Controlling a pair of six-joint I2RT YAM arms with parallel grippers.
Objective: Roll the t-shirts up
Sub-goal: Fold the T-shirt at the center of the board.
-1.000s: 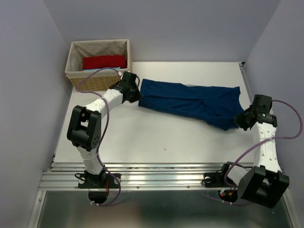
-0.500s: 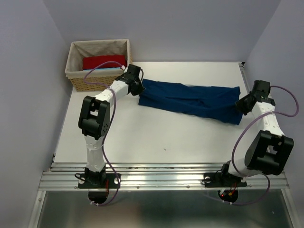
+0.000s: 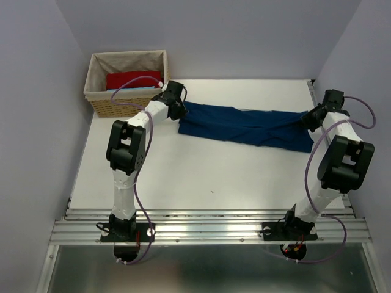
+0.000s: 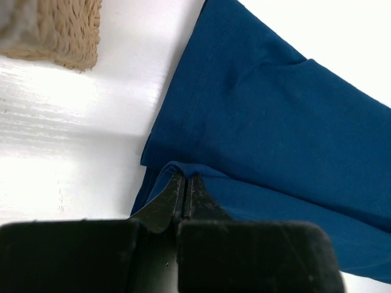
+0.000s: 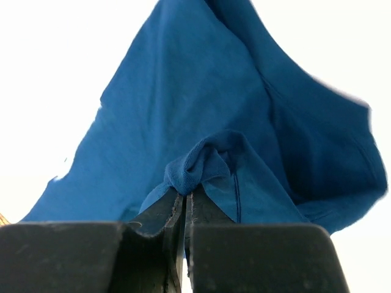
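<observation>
**Navy T-Shirt Held at Both Ends, Folded Into a Long Band**

The dark navy t-shirt lies on the white table as a long, narrow, folded band. It runs from left to right across the far half of the table, with its right end a little nearer than its left.

The left pincer is at the shirt's left end. Its fingers are pressed together with only a thin slit between them, pinching a fold of the hemmed edge.

The right pincer is at the shirt's right end, close to the right wall. It is clamped just as tightly on a small bunched ridge of the fabric, and the cloth spreads away from it in soft creases.

A cloth-lined wicker basket stands in the far left corner, just beside the left pincer and apart from the navy shirt. A folded red t-shirt lies inside it.
</observation>
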